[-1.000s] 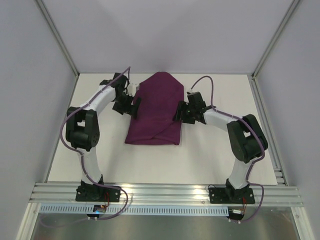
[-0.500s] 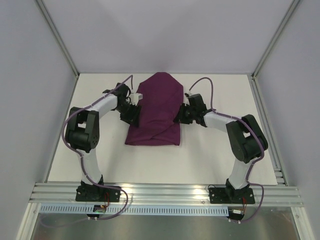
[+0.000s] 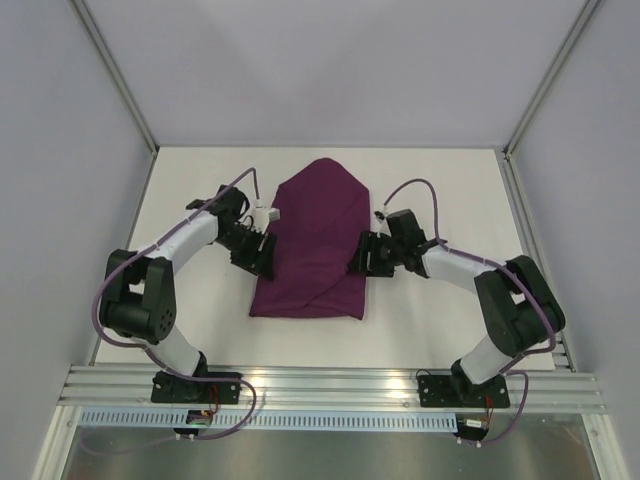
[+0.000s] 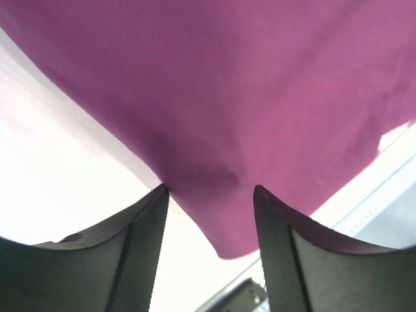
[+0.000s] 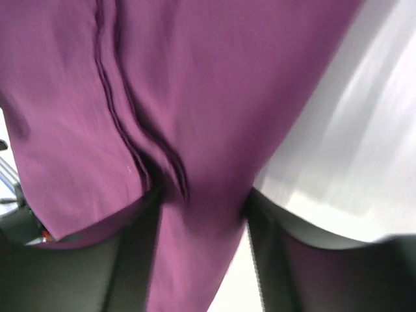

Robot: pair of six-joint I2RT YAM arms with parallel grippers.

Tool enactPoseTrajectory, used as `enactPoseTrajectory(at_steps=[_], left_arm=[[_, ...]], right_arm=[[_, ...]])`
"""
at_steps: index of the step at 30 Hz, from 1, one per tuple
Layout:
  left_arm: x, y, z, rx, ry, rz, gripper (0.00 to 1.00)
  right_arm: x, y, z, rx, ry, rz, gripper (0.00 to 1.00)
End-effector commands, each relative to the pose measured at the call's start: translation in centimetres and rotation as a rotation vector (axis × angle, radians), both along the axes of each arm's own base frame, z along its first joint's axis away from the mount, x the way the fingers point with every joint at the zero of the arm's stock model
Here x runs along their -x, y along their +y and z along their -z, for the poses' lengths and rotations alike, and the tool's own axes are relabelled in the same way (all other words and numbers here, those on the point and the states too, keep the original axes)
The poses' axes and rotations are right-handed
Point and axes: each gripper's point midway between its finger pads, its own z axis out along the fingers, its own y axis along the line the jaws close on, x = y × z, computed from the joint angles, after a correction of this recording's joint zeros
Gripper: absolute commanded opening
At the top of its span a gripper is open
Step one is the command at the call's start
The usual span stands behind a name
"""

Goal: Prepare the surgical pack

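The deep-purple cloth (image 3: 315, 235) lies as a folded bundle in the middle of the white table, pointed at its far end. My left gripper (image 3: 263, 255) is at its left edge, open, and the cloth's edge (image 4: 227, 97) lies between the fingers (image 4: 146, 247). My right gripper (image 3: 362, 254) is at the right edge, open, and a creased fold of the cloth (image 5: 195, 97) runs between its fingers (image 5: 260, 260). The left gripper (image 4: 208, 192) and the right gripper (image 5: 201, 195) are both low by the table. The steel tray, gauze, forceps and packets are out of view.
The white table (image 3: 430, 310) is bounded by grey side walls and aluminium rails; a rail (image 3: 330, 385) runs along the near edge by the arm bases.
Both grippers have moved nearer along the cloth's sides. The left gripper stayed at the cloth's left edge. The cloth has shifted nearer.
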Motion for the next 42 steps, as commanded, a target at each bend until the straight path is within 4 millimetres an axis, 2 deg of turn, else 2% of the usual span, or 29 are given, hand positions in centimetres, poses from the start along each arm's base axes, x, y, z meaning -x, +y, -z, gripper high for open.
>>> enactPoseTrajectory(at_steps=[1,2,5,6,7,10,11,12,13,14,15,16,17,18,20,22,24,25,26,28,29,30,33,34,37,38,40,41,42], left_arm=[[1.5,-0.1,-2.3,0.038,-0.031,0.052,0.67],[1.4,0.0,-2.7,0.029,-0.045,0.048,0.68],[-0.5,0.5,-5.4,-0.005,-0.154,0.029,0.68],[-1.8,0.7,-6.9,-0.022,-0.214,0.018,0.68],[-2.6,0.9,-7.8,-0.03,-0.248,0.006,0.69],[-5.3,0.8,-10.1,-0.019,-0.324,-0.017,0.68],[-6.1,0.7,-9.5,-0.025,-0.307,-0.021,0.67],[-7.3,0.6,-10.3,-0.024,-0.324,-0.04,0.65],[-8.1,0.7,-10.1,-0.021,-0.315,-0.053,0.6],[-8.7,0.4,-10.1,-0.009,-0.303,-0.06,0.58],[-9.8,-0.2,-9.5,0.016,-0.279,-0.058,0.56],[-10.4,-0.3,-9.3,0.025,-0.267,-0.067,0.51],[-11.1,-0.6,-7.8,0.025,-0.227,-0.067,0.5],[-12.1,-0.8,-7.9,0.035,-0.234,-0.064,0.49],[-13.3,-1.4,-6.2,0.042,-0.191,-0.051,0.49],[-13.8,-1.8,-4.9,0.057,-0.158,-0.034,0.49],[-14.6,-1.9,-2.3,0.036,-0.103,-0.039,0.5],[-14.9,-1.6,-1.2,0.013,-0.084,-0.047,0.5],[-15.3,-1.2,0.9,-0.023,-0.048,-0.055,0.5],[-15.8,-0.8,2.7,-0.064,-0.017,-0.072,0.5],[-16.1,-0.1,4.3,-0.112,0.008,-0.091,0.49],[-16.4,0.4,4.8,-0.121,0.018,-0.105,0.49],[-16.8,0.1,3.5,-0.082,-0.001,-0.109,0.47],[-16.9,-0.2,2.8,-0.062,-0.015,-0.101,0.47],[-17.6,-1.2,-2.1,0.012,-0.106,-0.078,0.5],[-17.7,-1.4,-2.9,0.023,-0.115,-0.075,0.51],[-18.4,-1.4,-3.7,0.023,-0.14,-0.08,0.52],[-19.4,-1.1,-3.7,0.0,-0.164,-0.092,0.52],[-19.9,-0.9,-3.3,-0.016,-0.165,-0.105,0.5]], right_arm=[[1.9,-0.8,-1.9,0.017,0.033,-0.008,0.64],[1.1,-1.9,-2.2,0.046,0.02,0.031,0.66],[-1.3,-4.2,-5.5,0.095,-0.052,0.105,0.7],[-1.5,-4.9,-6.0,0.131,-0.055,0.115,0.7],[-3.1,-4.8,-8.4,0.139,-0.121,0.124,0.71],[-5.0,-4.5,-10.2,0.15,-0.18,0.114,0.68],[-6.1,-3.5,-10.5,0.125,-0.204,0.087,0.65],[-6.7,-3.1,-10.5,0.114,-0.211,0.075,0.61],[-7.3,-2.7,-10.1,0.108,-0.205,0.064,0.43],[-8.2,-2.2,-10.5,0.085,-0.212,0.051,0.32],[-9.2,-1.9,-8.8,0.079,-0.178,0.053,0.23],[-9.8,-1.6,-8.4,0.062,-0.167,0.056,0.11],[-11.2,-1.4,-8.9,0.025,-0.19,0.059,0.08],[-11.9,-1.3,-7.2,0.018,-0.151,0.073,0.02],[-13.1,-1.0,-6.3,-0.014,-0.143,0.073,0.0],[-14.0,-1.0,-3.5,-0.027,-0.076,0.085,0.01],[-14.8,-1.2,-1.8,-0.038,-0.023,0.121,0.0],[-14.9,-1.8,0.6,-0.03,0.035,0.149,0.0],[-15.1,-2.0,1.3,-0.035,0.05,0.166,0.0],[-15.1,-2.5,3.3,-0.051,0.109,0.206,0.0],[-15.2,-2.4,3.6,-0.06,0.111,0.207,0.0],[-15.2,-2.3,3.7,-0.065,0.116,0.205,0.01],[-15.7,-2.1,2.8,-0.075,0.102,0.192,0.01],[-16.3,-2.3,1.8,-0.081,0.08,0.195,0.01],[-18.1,-2.6,-2.1,-0.118,0.002,0.212,0.0],[-18.7,-2.7,-3.0,-0.131,-0.01,0.226,0.01],[-20.1,-3.1,-4.8,-0.151,-0.046,0.255,0.0],[-21.1,-3.2,-5.8,-0.159,-0.072,0.266,0.01],[-21.6,-3.1,-5.4,-0.162,-0.062,0.28,0.01]])
